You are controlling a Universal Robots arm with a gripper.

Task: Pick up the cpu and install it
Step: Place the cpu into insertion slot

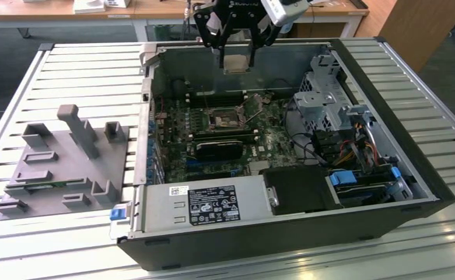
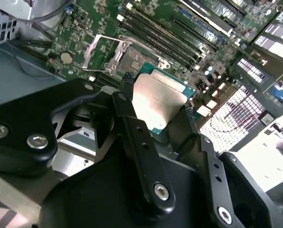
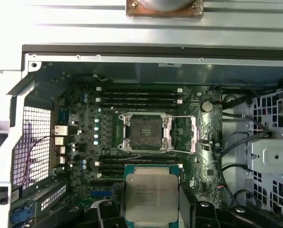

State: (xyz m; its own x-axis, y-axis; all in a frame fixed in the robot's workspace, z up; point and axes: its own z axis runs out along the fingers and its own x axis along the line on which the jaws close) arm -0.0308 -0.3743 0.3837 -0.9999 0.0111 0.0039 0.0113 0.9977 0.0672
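Above the open computer case (image 1: 290, 239), the cpu (image 3: 151, 197) hangs clear of the motherboard (image 3: 84, 142), its silver plate showing in both wrist views. The gripper (image 2: 158, 94) is clamped on two opposite edges of it. The empty socket (image 3: 144, 133) lies below, load plate swung open. A grey fixture tray (image 1: 64, 169) sits on the slatted table (image 1: 445, 93), beside the case at the exterior view's left.

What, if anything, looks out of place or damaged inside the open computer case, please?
Nothing stands out. The cpu sits squarely in the gripper above the motherboard, and the socket lies empty with its retention frame swung open. No loose parts or damage show.
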